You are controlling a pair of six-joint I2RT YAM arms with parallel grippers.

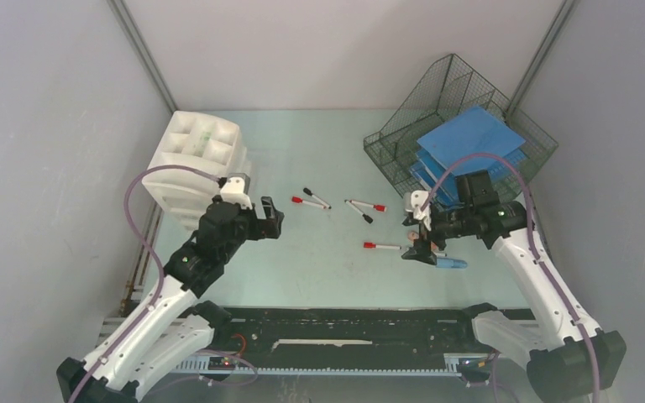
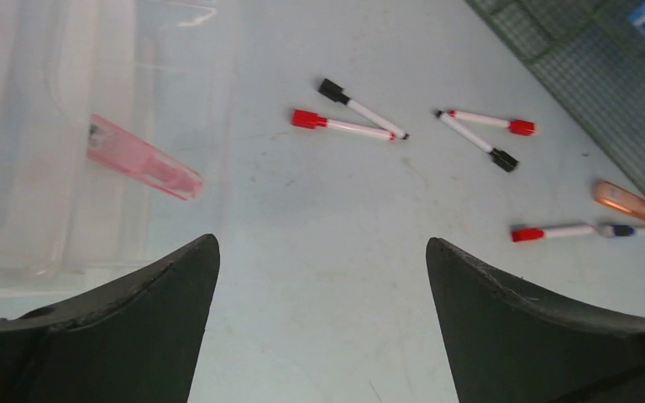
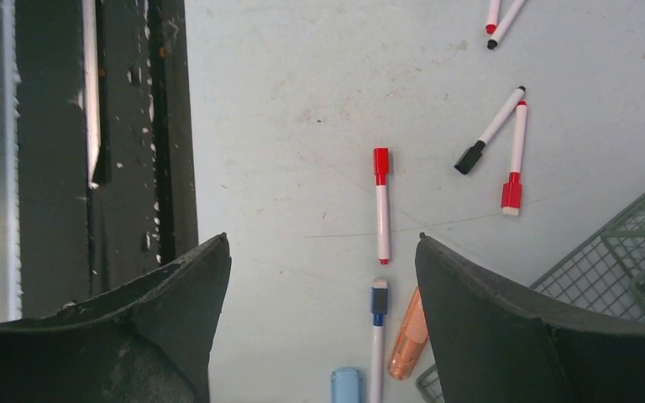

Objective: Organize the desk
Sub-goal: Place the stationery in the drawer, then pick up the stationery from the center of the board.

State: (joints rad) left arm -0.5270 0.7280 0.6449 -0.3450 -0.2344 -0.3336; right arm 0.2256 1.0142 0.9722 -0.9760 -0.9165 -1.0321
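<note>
Both the left fingers (image 1: 270,220) and the right fingers (image 1: 420,245) stand wide open, holding nothing. The left pair is just beside the white drawer unit (image 1: 197,159) at the far left corner of the counter (image 1: 327,281), the right near the wire tray (image 1: 470,109) at its far right corner. We see the pale green counter spanning the space between grey walls, with markers (image 1: 382,246) loose around its middle.

The pale mint-green desk (image 1: 319,277) lay flat before me, scuffed, its black rail (image 1: 344,332) at six o'clock.
</note>
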